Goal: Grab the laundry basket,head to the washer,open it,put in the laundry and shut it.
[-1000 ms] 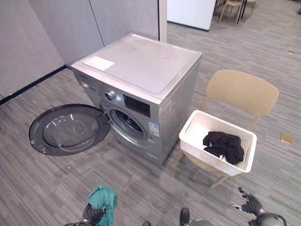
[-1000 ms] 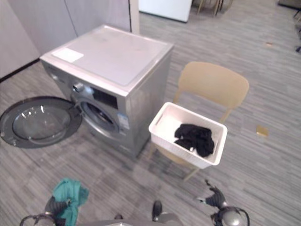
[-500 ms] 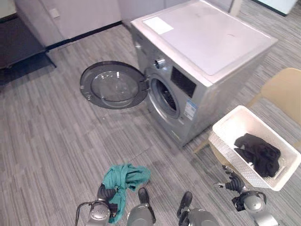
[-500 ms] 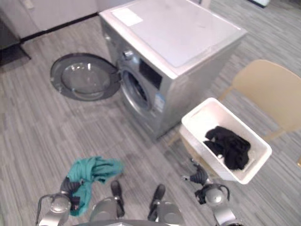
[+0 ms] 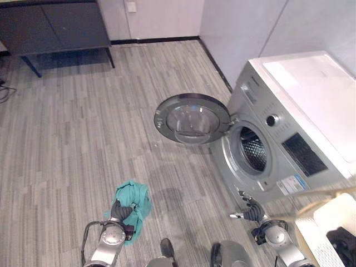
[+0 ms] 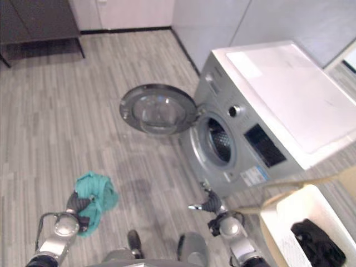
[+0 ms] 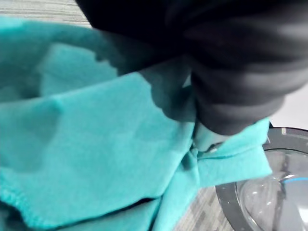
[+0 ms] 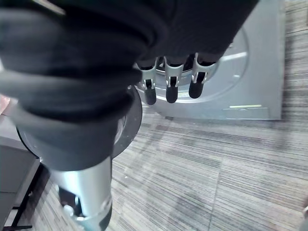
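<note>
Left hand [image 5: 120,212] clenched round teal garment [image 5: 133,201], low, well short of washer [image 5: 289,144]. Right hand [image 5: 253,212] empty, fingers relaxed, near washer front. Door [image 5: 192,118] swung wide, drum [image 5: 251,149] exposed. Loading step under way, judged. Next: carry garment across into drum. Basket [image 6: 295,222] with dark laundry [image 6: 316,243] beside washer.

Washer [image 5: 289,133] right, door [image 5: 192,118] open leftward; basket [image 6: 303,233] right of washer; cabinet [image 5: 53,25] far left.
</note>
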